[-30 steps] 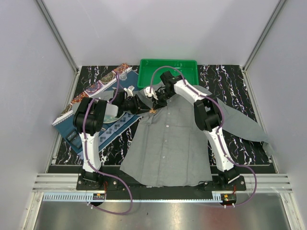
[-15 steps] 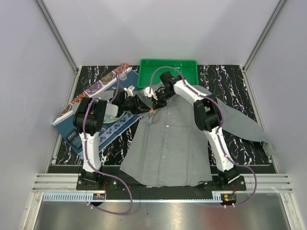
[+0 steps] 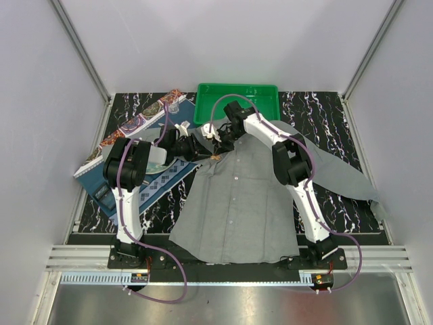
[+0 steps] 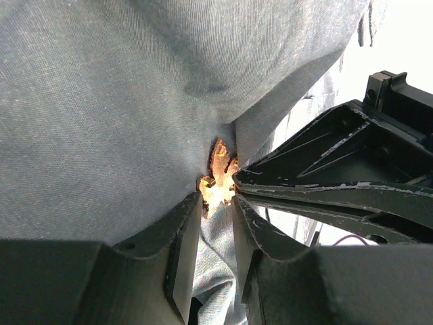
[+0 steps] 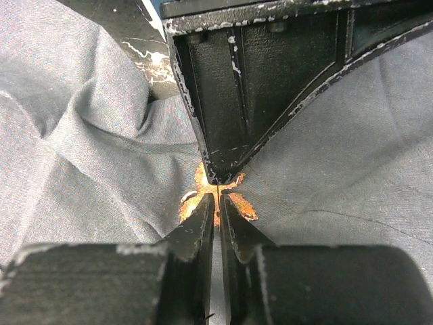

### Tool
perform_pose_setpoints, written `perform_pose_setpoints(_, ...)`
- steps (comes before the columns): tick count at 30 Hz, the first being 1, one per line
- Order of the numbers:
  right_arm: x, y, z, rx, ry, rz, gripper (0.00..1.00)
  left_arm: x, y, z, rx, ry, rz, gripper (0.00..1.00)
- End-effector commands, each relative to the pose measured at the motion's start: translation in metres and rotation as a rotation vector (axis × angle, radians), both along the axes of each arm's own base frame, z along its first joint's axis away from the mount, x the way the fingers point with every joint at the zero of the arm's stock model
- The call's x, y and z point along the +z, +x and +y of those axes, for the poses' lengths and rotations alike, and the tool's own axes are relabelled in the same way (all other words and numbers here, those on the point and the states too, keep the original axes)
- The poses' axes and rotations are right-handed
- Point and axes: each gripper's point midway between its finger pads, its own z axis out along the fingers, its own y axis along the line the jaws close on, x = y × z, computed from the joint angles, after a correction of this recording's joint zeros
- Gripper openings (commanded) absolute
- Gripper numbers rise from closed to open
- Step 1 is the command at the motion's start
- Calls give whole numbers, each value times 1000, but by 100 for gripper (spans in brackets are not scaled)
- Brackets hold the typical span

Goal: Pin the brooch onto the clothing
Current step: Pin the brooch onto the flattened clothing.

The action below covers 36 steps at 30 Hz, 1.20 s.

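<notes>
The left gripper (image 4: 216, 203) closes its two black plastic fingers (image 4: 179, 237) on either side of the brooch (image 4: 216, 177), a small orange-gold ornament with glinting, petal-like lobes, with a fold of cloth showing in the narrow gap below it. From the opposite side, the right gripper (image 5: 217, 206) presses its fingers almost together, only a thin slit between them, tips pinching the brooch's middle. Both sets of fingers are triangular, ribbed frames, their edges scuffed pale. The brooch sits against the clothing (image 4: 101, 122), a grey shirt of fine woven fabric that puckers into soft creases around it, near the collar end. In the overhead view the shirt lies spread on a black table (image 3: 325, 115) veined white like marble, pale buttons running down its front, one sleeve trailing right. A bright green plastic tray (image 3: 237, 91) stands just beyond the collar; a dark blue patterned placemat (image 3: 166, 179) lies to the left.
</notes>
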Motion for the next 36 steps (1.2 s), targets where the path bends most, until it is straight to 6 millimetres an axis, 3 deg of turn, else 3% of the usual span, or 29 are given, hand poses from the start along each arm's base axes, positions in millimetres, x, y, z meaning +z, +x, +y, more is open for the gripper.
perform_pose_setpoints(1, 1, 4, 9, 5, 4, -25, 12, -15, 6, 4, 21, 49, 7, 32)
perform_pose_setpoints(8, -4, 6, 8, 4, -10, -37, 9, -15, 5, 3, 17, 50, 9, 32)
perform_pose_setpoints(15, -9, 8, 11, -7, -29, -45, 0, -14, 4, 4, 16, 47, 11, 32)
perform_pose_setpoints(20, -10, 7, 10, -18, -37, -35, 0, -13, 4, 5, 28, 28, 12, 32)
perform_pose_setpoints(26, -13, 4, 6, -11, -57, -21, 0, 9, 10, 7, 65, -68, -46, 39)
perform_pose_setpoints(36, -13, 3, 6, -5, -68, -22, 0, 0, 9, 2, 49, -11, -15, 38)
